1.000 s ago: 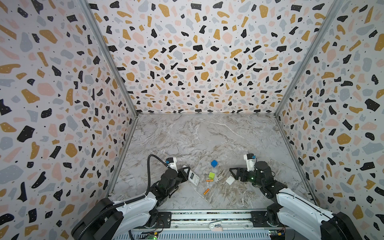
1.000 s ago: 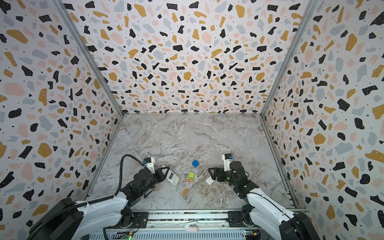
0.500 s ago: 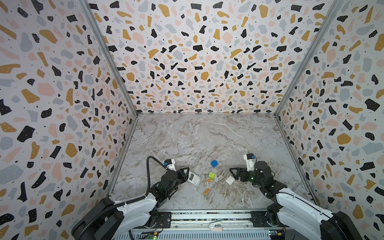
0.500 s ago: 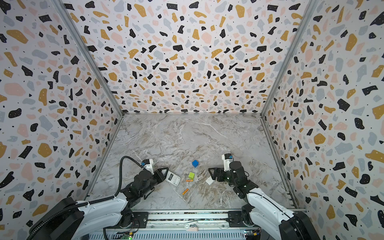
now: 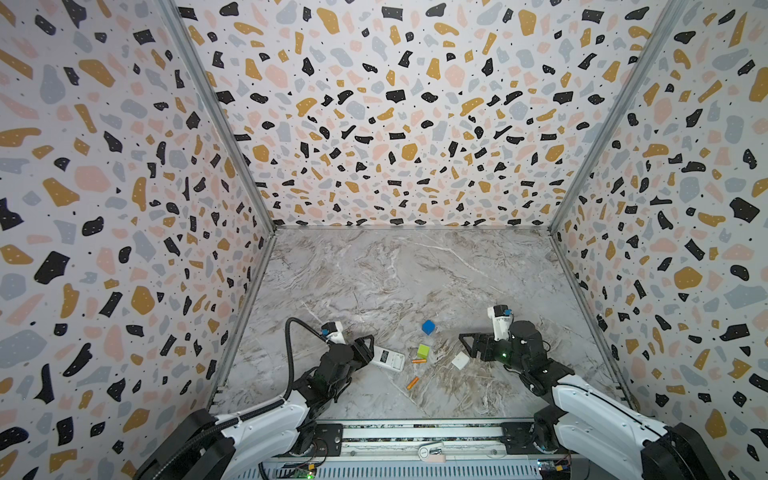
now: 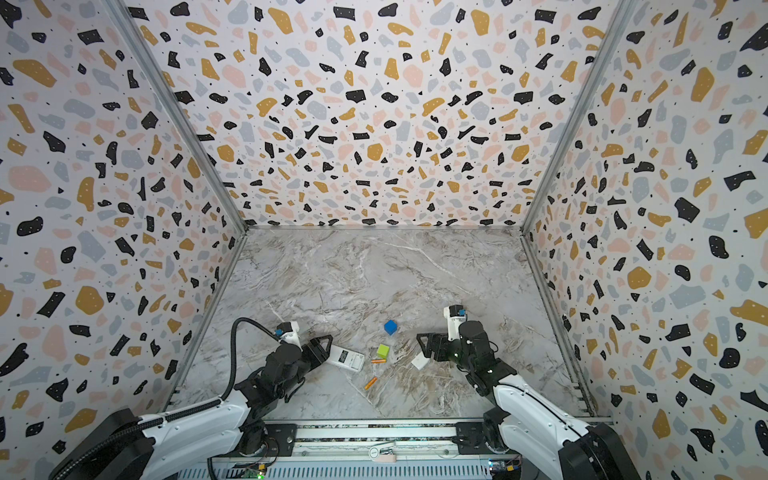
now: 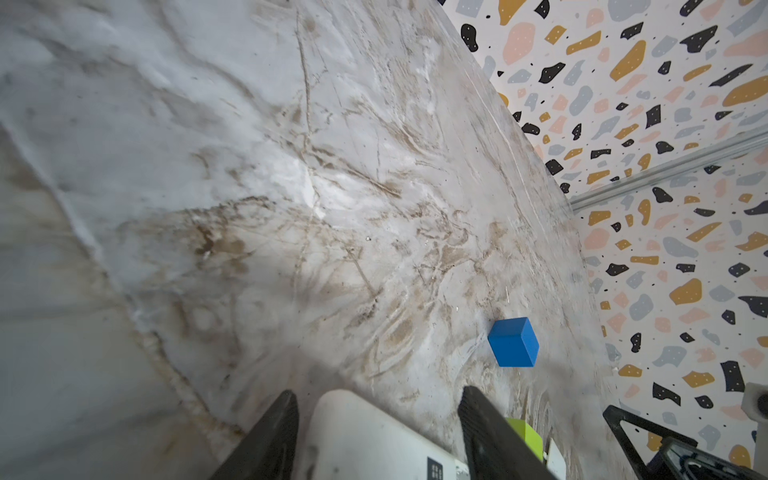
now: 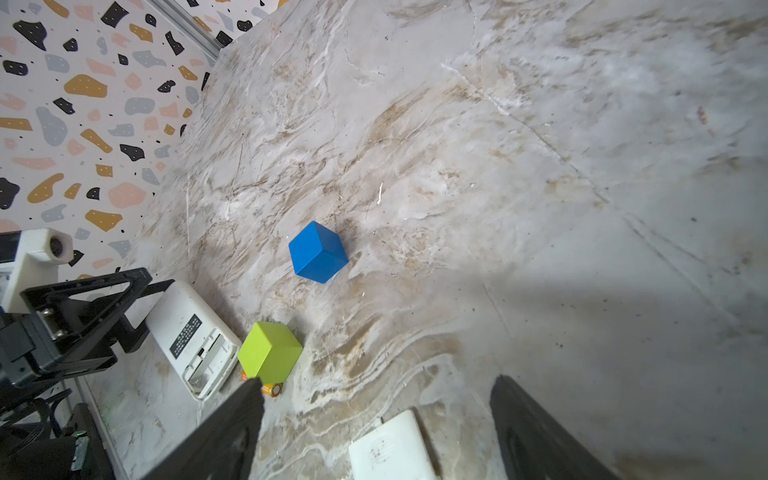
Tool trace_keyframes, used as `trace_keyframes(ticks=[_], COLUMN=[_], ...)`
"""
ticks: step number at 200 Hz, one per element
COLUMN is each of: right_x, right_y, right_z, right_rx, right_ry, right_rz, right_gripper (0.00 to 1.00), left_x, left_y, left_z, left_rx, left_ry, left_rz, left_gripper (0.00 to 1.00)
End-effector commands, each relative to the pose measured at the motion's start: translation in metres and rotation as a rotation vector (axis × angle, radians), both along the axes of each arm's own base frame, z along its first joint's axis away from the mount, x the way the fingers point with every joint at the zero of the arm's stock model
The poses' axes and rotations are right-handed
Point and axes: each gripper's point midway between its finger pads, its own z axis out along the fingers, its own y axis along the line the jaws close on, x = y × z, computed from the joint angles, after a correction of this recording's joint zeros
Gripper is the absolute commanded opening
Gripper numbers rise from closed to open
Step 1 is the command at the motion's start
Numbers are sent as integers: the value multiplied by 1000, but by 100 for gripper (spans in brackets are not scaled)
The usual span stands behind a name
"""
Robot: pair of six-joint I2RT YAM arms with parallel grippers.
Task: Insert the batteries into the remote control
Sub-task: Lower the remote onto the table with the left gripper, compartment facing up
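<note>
remote control [image 5: 388, 358] back up, battery bay [image 8: 208, 365] open and unfilled, loading not begun
both top views: the remote lies on the surface [image 5: 374, 270], one end between the fingers of the left gripper [image 5: 368, 348]; one battery [image 5: 419, 361] just beside the green cube [image 5: 423, 351], second battery [image 5: 412, 382] near it. left wrist: fingers [image 7: 270, 436] parted, gaps either side of the remote, gripping nothing. right wrist: right gripper [image 8: 376, 382] spread wide above the small white square piece [image 8: 390, 449]. next likely needs a pinch on one battery, in line with the bay

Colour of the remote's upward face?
White, black label; remote control shows best in right wrist view.
</note>
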Motion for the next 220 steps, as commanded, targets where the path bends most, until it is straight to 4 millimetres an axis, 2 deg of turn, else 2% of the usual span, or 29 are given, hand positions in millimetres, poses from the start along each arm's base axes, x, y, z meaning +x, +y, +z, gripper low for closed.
trace_keyframes(ticks=[1, 27, 60, 79, 139, 220], right_x=[6, 6, 5, 4, 2, 3], right_y=[3, 3, 1, 0, -1, 5], right_z=[16, 18, 17, 17, 13, 11], right_rx=[3, 2, -4, -12, -40, -67], right_ry=[-42, -48, -48, -45, -43, -42], right_rz=[6, 5, 5, 4, 10, 34], right_gripper=[88, 88, 88, 88, 88, 90], left_x=[-2, -2, 5, 6, 1, -7], left_y=[12, 18, 20, 19, 5, -8], left_z=[-5, -4, 9, 9, -11, -19], left_rx=[43, 67, 138, 198, 268, 290], left_ry=[5, 6, -16, 1, 84, 106], left_rz=[45, 67, 65, 45, -70, -183], left_gripper=[68, 76, 77, 77, 77, 77])
